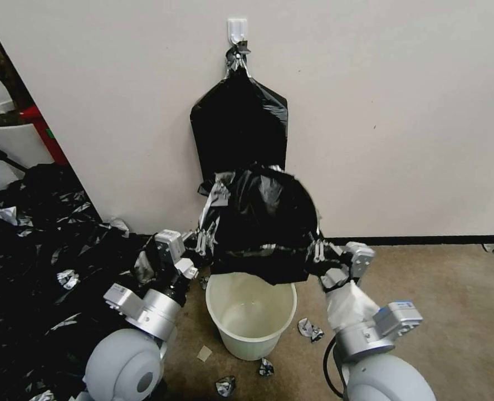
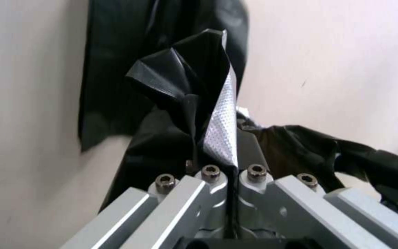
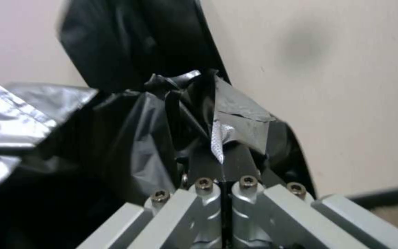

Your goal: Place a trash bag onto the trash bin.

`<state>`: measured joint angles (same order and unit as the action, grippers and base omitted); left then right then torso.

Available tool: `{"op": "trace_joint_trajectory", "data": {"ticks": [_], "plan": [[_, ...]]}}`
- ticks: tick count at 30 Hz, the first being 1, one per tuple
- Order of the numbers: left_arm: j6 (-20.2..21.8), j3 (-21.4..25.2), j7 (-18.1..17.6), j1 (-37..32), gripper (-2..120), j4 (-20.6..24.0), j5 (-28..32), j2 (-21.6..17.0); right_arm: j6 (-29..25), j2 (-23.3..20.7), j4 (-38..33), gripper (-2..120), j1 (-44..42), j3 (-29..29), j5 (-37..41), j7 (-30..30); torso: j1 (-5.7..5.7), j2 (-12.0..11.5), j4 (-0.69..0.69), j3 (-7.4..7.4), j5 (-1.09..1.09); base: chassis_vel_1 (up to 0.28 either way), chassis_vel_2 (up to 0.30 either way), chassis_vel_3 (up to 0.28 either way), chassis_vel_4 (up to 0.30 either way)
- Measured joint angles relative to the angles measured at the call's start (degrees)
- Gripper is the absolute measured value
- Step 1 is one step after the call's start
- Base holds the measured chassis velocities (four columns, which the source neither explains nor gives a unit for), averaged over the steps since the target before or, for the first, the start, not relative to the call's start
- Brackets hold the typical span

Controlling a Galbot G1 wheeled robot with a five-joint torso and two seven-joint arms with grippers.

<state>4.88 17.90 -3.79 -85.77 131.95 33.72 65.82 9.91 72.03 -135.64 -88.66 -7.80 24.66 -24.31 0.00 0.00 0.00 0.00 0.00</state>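
Holding trash bag [image 1: 260, 223] stretched just above trash bin [image 1: 252, 326], left gripper [image 1: 201, 242] and right gripper [image 1: 317, 252] each clamping bag edge; keeping mouth spread wide, lowering evenly, centring over rim, avoiding tearing thin film

Crumpled glossy black trash bag [image 1: 260, 223] hanging just above open cream-white trash bin [image 1: 252, 328], seemingly apart

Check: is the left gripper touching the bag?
Touching. In the left wrist view the left gripper is shut on a fold of the bag, film pinched between its fingers.
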Motion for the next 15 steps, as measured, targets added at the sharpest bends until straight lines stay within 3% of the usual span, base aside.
{"op": "trace_joint_trajectory", "data": {"ticks": [10,15], "plan": [[1.09,-3.49,-3.25,-2.79,0,-4.35,-6.35,1.27,1.95,-1.11,5.54,0,0.74,0.99,3.61,-5.74,0.00,-0.01,0.00,0.00,0.00,0.000,0.000,0.000,0.000],[0.54,-7.32,-7.94,-4.74,0,-6.98,-10.34,1.26,2.43,-2.84,7.81,0,0.11,3.71,3.61,-10.21,0.00,0.00,0.00,0.00,0.00,0.000,0.000,0.000,0.000]]}}
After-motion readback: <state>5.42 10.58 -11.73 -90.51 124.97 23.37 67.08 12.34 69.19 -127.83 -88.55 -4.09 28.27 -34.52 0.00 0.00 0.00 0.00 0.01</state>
